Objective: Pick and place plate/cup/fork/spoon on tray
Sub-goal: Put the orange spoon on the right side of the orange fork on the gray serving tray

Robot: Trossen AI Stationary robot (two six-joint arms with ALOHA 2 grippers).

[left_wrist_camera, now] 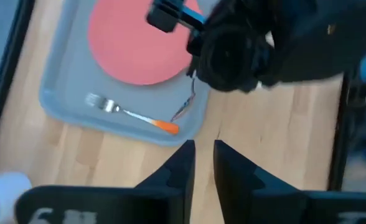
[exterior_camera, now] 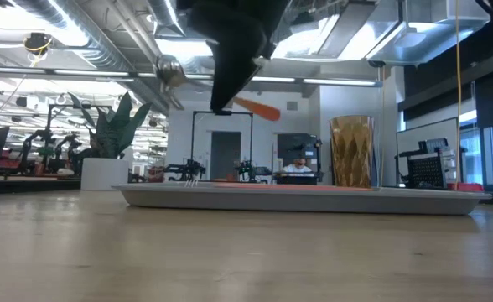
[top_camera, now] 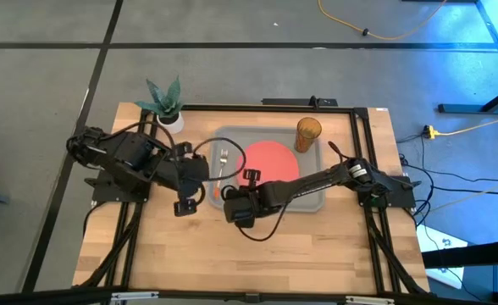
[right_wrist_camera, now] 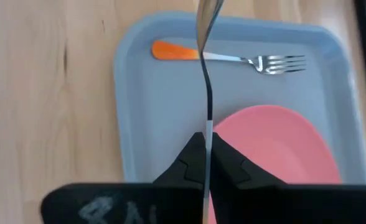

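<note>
The grey tray [top_camera: 317,199] lies mid-table. The coral plate [top_camera: 270,159] and the fork [top_camera: 222,163] lie on it, the fork along its left edge with its orange handle toward the near side. The amber cup [top_camera: 308,134] stands in the tray's far right corner. My right gripper [top_camera: 231,195] is shut on the spoon [exterior_camera: 169,71] above the tray's near left part. My left gripper [top_camera: 202,176] hovers by the tray's left edge, fingers nearly together and empty; it also shows in the left wrist view [left_wrist_camera: 201,155]. My right gripper pinches the spoon's metal shaft [right_wrist_camera: 207,121] between its two fingers, slanting down from above. The spoon is lifted clear of the tray and tilted. Its bowl [exterior_camera: 169,71] is higher, toward the table's left, and its orange handle [exterior_camera: 259,109] is lower, toward the right.
A white pot with a green plant [top_camera: 168,106] stands at the table's far left corner. Bare wood stretches along the table's near side [top_camera: 266,254]. The black frame rails [top_camera: 363,152] run along the table's edges.
</note>
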